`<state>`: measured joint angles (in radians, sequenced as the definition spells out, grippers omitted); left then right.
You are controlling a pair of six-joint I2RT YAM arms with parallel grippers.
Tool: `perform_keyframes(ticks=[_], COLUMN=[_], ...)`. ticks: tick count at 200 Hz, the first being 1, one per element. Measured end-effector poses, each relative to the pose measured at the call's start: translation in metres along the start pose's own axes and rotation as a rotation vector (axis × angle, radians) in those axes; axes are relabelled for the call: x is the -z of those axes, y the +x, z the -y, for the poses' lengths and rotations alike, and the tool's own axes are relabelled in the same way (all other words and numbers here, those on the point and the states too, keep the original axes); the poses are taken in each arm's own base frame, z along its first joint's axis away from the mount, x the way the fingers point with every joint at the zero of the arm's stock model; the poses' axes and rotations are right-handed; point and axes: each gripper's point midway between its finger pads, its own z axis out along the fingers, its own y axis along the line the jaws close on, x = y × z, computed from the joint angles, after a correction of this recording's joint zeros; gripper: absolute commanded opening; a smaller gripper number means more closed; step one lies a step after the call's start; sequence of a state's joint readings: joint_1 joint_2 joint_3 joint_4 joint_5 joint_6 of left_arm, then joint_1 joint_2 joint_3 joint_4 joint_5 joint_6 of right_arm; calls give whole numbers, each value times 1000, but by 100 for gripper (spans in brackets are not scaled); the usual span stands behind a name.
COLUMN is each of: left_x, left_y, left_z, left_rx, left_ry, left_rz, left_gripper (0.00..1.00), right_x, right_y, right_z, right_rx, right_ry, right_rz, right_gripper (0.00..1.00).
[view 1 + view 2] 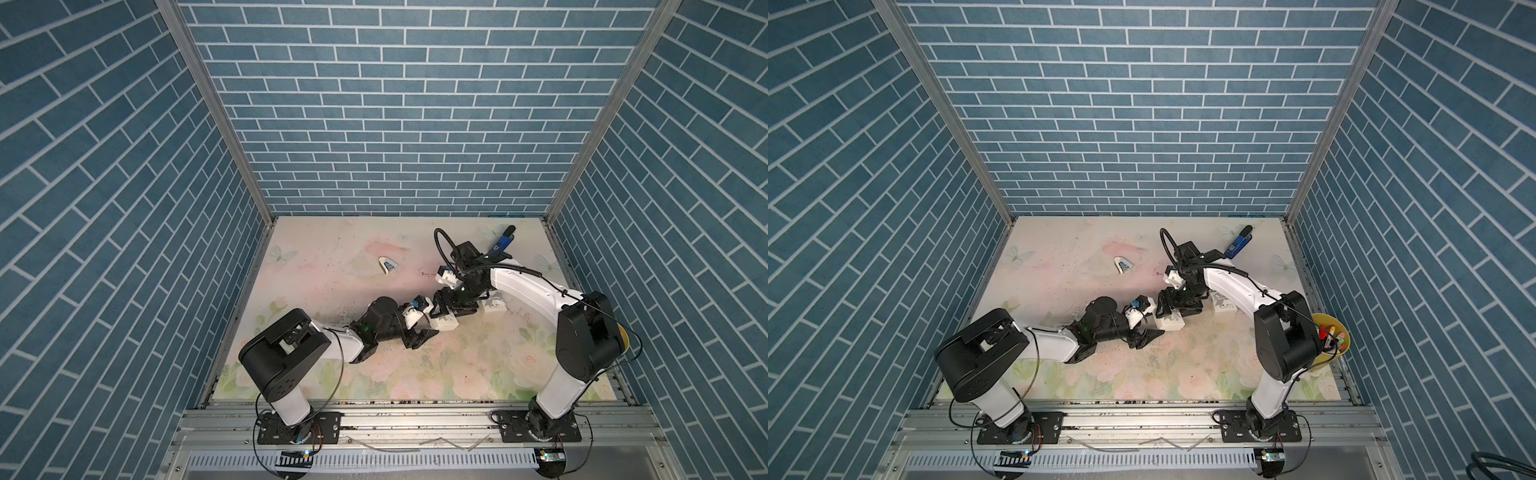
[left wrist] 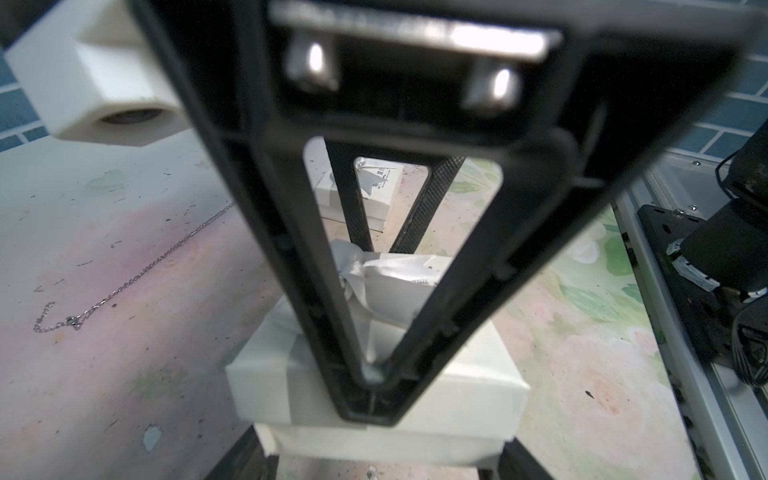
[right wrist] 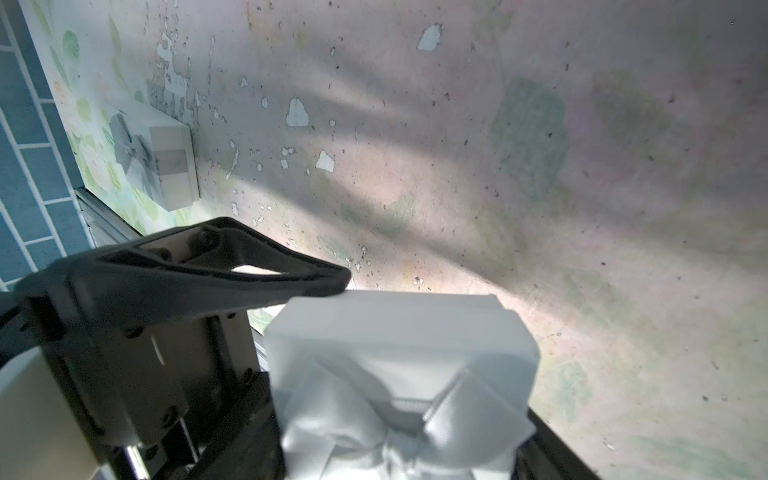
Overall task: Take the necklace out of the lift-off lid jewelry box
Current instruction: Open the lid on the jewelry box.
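Necklace (image 2: 124, 286) is out already, lying stretched on the bare desk (image 1: 374, 365) at roughly 11 o'clock from the jewelry box (image 1: 444, 323) in a top view, but extraction from the box isn't done yet. Lid (image 2: 436, 395) sits on the base; right hand (image 3: 440, 349) straddles it from above and left hand (image 2: 376, 459) flanks the base, probably one steadying while the other handles the lid. Jaws stand apart on both, and I can't tell if either is actually clamping. Second bowed box (image 1: 494, 305) sits at 3 o'clock, untouched.

White box (image 1: 444, 322) on floral table (image 1: 457, 374)
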<state>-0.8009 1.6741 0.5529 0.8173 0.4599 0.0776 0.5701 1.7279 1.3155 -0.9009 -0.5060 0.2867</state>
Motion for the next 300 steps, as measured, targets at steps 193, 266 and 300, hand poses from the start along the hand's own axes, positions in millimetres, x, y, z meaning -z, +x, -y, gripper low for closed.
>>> perform_keyframes(ticks=[193, 266, 300], left_x=[9, 12, 13], left_y=[-11, 3, 9], left_z=[-3, -6, -6], left_rx=[-20, -8, -3], left_ry=[-44, -72, -79], left_rz=[50, 18, 6], left_gripper=[62, 63, 63], right_x=[20, 29, 33], right_y=[-3, -6, -7], right_z=[-7, 4, 14], right_rx=[9, -27, -51], right_ry=[-49, -37, -18], right_rz=[-5, 2, 10], right_gripper=[74, 74, 73])
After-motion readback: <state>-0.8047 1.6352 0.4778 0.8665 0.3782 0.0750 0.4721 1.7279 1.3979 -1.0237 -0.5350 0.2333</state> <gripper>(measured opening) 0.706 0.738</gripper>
